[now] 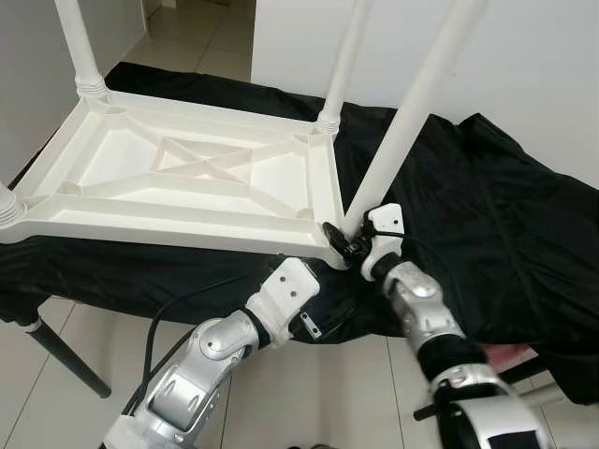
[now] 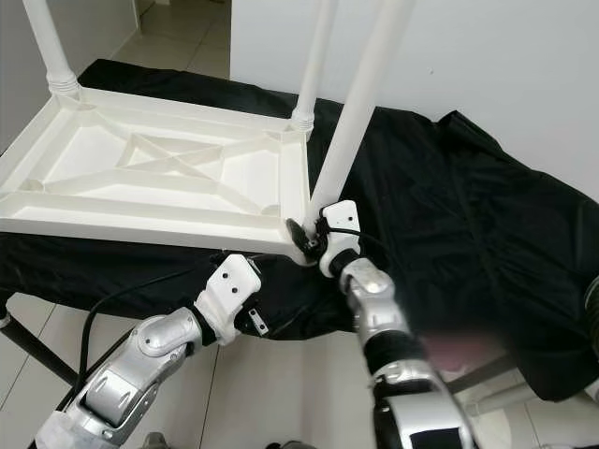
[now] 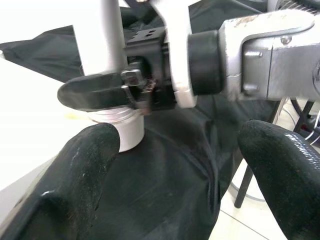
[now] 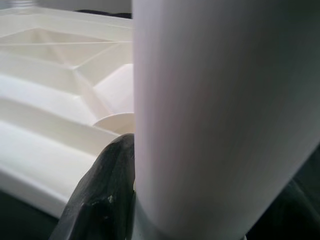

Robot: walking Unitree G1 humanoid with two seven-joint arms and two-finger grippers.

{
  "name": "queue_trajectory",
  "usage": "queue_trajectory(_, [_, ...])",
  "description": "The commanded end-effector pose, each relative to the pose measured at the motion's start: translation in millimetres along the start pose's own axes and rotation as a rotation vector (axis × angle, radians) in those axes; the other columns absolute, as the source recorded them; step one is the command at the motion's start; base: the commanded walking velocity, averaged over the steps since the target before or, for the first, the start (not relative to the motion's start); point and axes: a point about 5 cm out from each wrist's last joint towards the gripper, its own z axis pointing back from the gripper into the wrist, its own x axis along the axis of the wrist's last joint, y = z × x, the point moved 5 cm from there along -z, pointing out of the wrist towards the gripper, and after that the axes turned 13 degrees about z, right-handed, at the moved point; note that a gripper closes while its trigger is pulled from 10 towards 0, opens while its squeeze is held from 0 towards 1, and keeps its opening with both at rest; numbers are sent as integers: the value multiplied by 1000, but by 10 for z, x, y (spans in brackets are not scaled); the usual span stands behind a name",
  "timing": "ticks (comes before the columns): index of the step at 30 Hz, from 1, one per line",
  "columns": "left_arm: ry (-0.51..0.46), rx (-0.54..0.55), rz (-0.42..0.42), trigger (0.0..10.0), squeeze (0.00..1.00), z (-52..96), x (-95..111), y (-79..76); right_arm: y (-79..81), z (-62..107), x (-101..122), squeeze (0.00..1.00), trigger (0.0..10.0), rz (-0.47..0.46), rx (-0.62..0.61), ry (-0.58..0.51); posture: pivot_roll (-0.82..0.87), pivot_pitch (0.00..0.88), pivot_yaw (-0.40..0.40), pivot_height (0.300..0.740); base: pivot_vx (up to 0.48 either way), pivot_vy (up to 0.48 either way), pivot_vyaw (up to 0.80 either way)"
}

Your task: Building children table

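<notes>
White plastic tabletop [image 1: 187,178] is lying upside down on black-draped desk [image 1: 487,215], 3 legs standing in. Right claw [image 1: 339,236] is clenching 4th leg [image 1: 412,112] at near corner socket; left claw [image 3: 165,165] is waiting released.

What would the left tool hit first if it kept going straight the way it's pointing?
Probably the right tool that grips the round white plastic table leg; the open left tool points at it, though depth is unclear.

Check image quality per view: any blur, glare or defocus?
Eye views: sharp, evenly lit, black cloth glossy. Left wrist view: open left gripper soft, white plastic tabletop blown out. Right wrist view: white plastic leg defocused, right gripper clamped around it.
</notes>
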Motion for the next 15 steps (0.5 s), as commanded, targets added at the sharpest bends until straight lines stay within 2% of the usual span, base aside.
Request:
queue_trajectory(1, [15, -40, 2, 10000, 0, -14, -35, -82, -66, 81, -203, 0, 10000, -70, -92, 94, 85, 96, -154, 740, 0, 0, 0])
queue_trajectory(2, [13, -41, 2, 10000, 0, -17, -34, -88, -8, 106, -220, 0, 10000, -83, -141, 114, 85, 94, -155, 740, 0, 0, 0])
queue_trajectory(3, [13, -41, 2, 10000, 0, -17, -34, -88, -8, 106, -220, 0, 10000, -83, -141, 114, 85, 94, -155, 740, 0, 0, 0])
queue_trajectory(5, [13, -43, 4, 10000, 0, -20, -36, -99, 18, 150, -225, 0, 10000, -83, -240, 131, 87, 91, -160, 740, 0, 0, 0])
queue_trajectory(6, [13, -43, 4, 10000, 0, -20, -36, -99, 18, 150, -225, 0, 10000, -83, -240, 131, 87, 91, -160, 740, 0, 0, 0])
queue_trajectory(7, [12, -43, 4, 10000, 0, -21, -35, -102, 0, 181, -228, 0, 10000, -81, -311, 142, 87, 91, -160, 740, 0, 0, 0])
queue_trajectory(9, [11, -42, 5, 10000, 0, -21, -35, -103, -15, 205, -240, 0, 10000, -92, -357, 154, 96, 88, -169, 740, 0, 0, 0])
queue_trajectory(15, [9, -37, 8, 10000, 0, -25, -36, -106, -51, 236, -220, 0, 10000, -92, -395, 168, 96, 83, -170, 740, 0, 0, 0])
